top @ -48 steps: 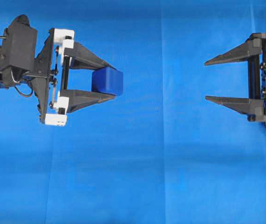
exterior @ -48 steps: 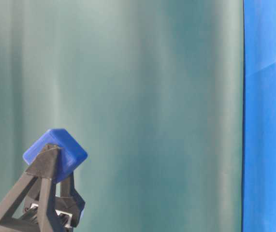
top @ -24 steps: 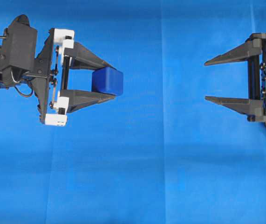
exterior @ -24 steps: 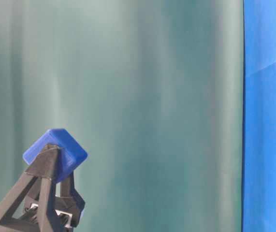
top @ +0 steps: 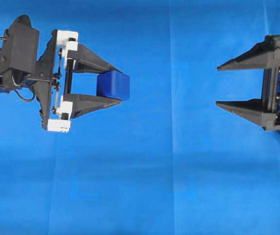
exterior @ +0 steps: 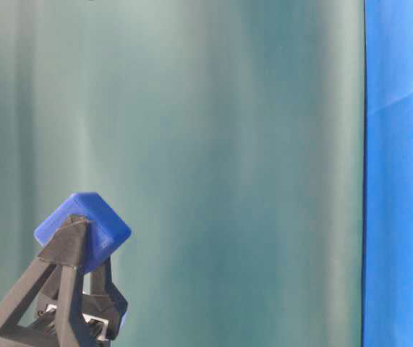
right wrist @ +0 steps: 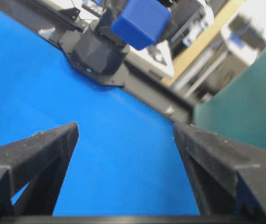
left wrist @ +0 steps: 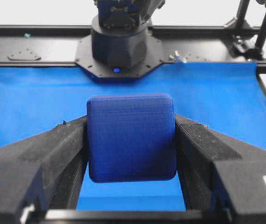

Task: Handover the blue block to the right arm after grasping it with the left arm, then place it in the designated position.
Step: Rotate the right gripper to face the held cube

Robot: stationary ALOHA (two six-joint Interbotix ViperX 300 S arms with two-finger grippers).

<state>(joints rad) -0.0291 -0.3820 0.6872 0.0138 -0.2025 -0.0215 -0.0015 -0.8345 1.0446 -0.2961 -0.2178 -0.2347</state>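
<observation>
Overhead view: blue block (top: 113, 85) pinched at left gripper (top: 111, 83) fingertips; right gripper (top: 218, 85) spread wide, well apart, facing it.

No words, numbers, labels or signs to read anywhere in these pictures.
</observation>
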